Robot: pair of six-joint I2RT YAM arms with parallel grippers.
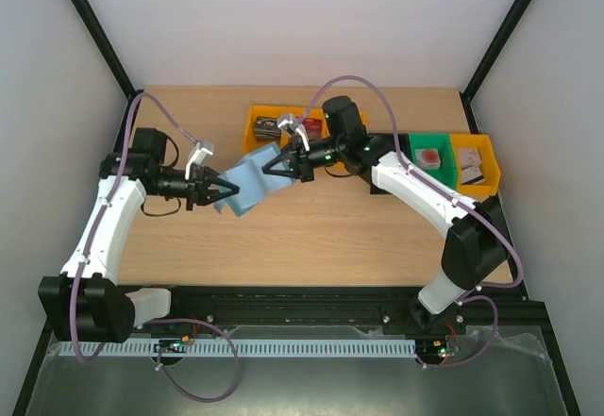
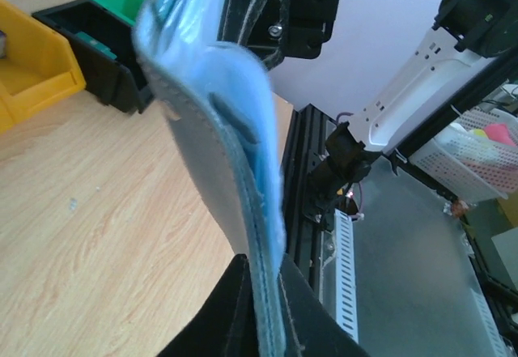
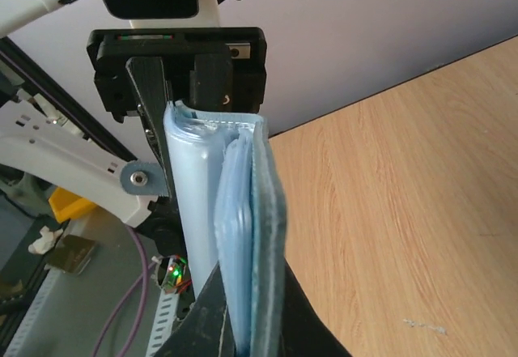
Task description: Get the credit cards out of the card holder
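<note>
Card holder [image 1: 247, 182] pinched at both ends, lifted off the worktop [image 1: 311, 237].
At the left, the left tool [image 1: 215, 191] is clamped on the holder's lower edge. The light-blue holder hangs tilted in the air between the two arms. The right tool [image 1: 286, 164] is clamped on its upper edge (its wrist view shows the folded layers edge-on between dark fingers [image 3: 212, 308]). The credit cards cannot be told apart from those layers. Farther right, a green bin [image 1: 429, 137] stands near the worktop's far edge.
</note>
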